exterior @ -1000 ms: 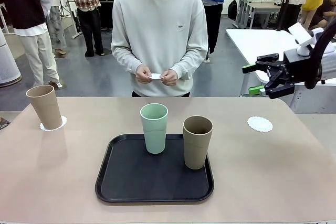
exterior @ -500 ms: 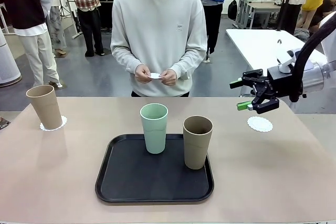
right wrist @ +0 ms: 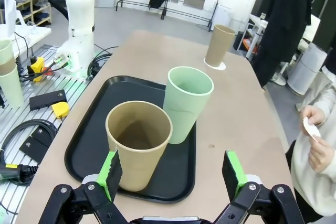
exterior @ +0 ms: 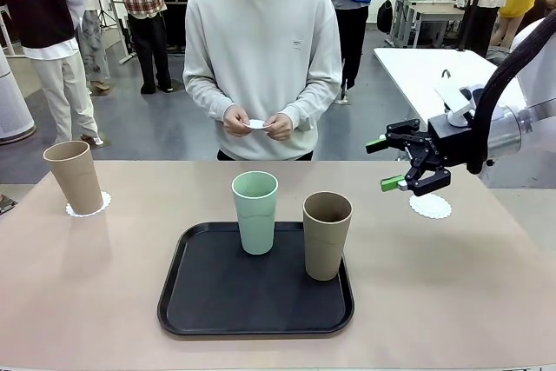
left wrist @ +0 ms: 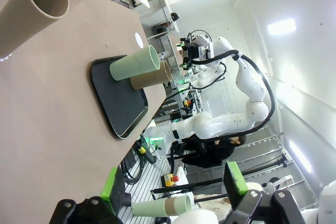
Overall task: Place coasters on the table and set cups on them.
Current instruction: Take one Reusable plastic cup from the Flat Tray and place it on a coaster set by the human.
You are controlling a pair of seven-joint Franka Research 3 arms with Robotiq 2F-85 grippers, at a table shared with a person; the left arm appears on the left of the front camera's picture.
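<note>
Right claw [exterior: 385, 162]: fingers spread wide with nothing between them. It hangs above the table [exterior: 469, 293], up and left of a bare coaster [exterior: 431, 206] near the right edge. Left claw [left wrist: 170, 182]: also spread and empty. We note one tan cup [exterior: 75, 177] standing on the far-left coaster [exterior: 97, 206]. The mint cup [exterior: 255, 212] and the second tan cup [exterior: 327, 235] stand upright on the black tray [exterior: 217, 301], near each other but apart. The person's hands [exterior: 280, 128] pinch a third coaster [exterior: 256, 126].

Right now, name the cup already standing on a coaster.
The tan cup at the far left, on a doily; the mint cup and other tan cup stand on the black tray.
</note>
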